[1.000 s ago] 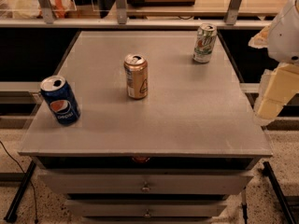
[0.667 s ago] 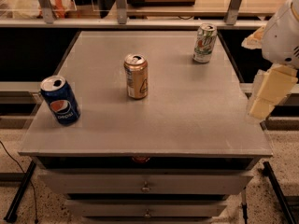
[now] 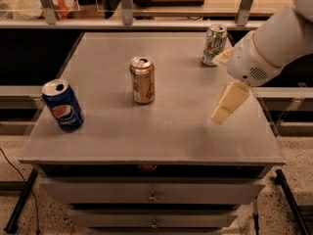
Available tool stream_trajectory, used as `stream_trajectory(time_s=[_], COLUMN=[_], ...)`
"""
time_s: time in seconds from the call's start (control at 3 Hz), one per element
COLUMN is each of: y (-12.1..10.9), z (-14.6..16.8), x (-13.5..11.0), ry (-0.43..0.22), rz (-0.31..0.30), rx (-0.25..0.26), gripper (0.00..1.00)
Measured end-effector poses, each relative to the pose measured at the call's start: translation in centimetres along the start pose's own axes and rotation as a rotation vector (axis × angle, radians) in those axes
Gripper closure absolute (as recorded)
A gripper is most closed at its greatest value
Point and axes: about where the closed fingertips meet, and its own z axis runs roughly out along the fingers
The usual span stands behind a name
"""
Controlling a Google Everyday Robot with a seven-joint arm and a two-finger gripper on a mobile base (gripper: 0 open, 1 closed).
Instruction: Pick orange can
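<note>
1. Moved since a second ago: gripper (image 3: 219, 86) has swung in from the 3 o'clock edge and now hangs over the worktop (image 3: 171, 131), closer to the cans. The cans have not shifted.
2. Fingers (image 3: 229, 102) spread wide, holding nothing. One points down toward 7 o'clock. The other shows only as a pale tip up by the wrist.
3. Orange can (image 3: 142, 80) stands upright near the worktop's centre, a shade toward 11 o'clock, tab open, nothing touching it. It is well apart from the gripper, which lies at its 3 o'clock.
4. Risk, neighbour strike: green-and-white can (image 3: 214, 44) stands at 1 o'clock, just beside the wrist and the upper finger. A turn of the wrist during the approach could clip it and tip it over.
5. Risk, push-over: coming in low from 3 o'clock, the leading finger may hit the orange can's side before the fingers straddle it. An opened can is probably light and would likely slide or topple toward 9 o'clock.
6. Risk, off-centre close: if the fingers close with the can off-centre between them, the round wall could squirt out.
7. Risk, wrong target: low. Pepsi can (image 3: 62, 105) sits far off at 8 o'clock, out of the approach line.
</note>
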Motion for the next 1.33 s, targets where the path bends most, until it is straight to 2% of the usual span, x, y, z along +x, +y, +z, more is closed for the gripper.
stream_trajectory(time_s=[0.33,0.67,1.0,1.33], y=[-1.9,-3.9,-5.3,-6.3], z=[4.6,7.3,8.6,8.3], x=[-1.4,-2.5,-4.1,-6.3], ry=[-0.103,-0.222,-0.343,-0.448], rz=[0.04,0.108,0.167,0.197], rx=[-0.008,0.004,0.014,0.027], gripper=[0.0,0.0,0.0,0.0])
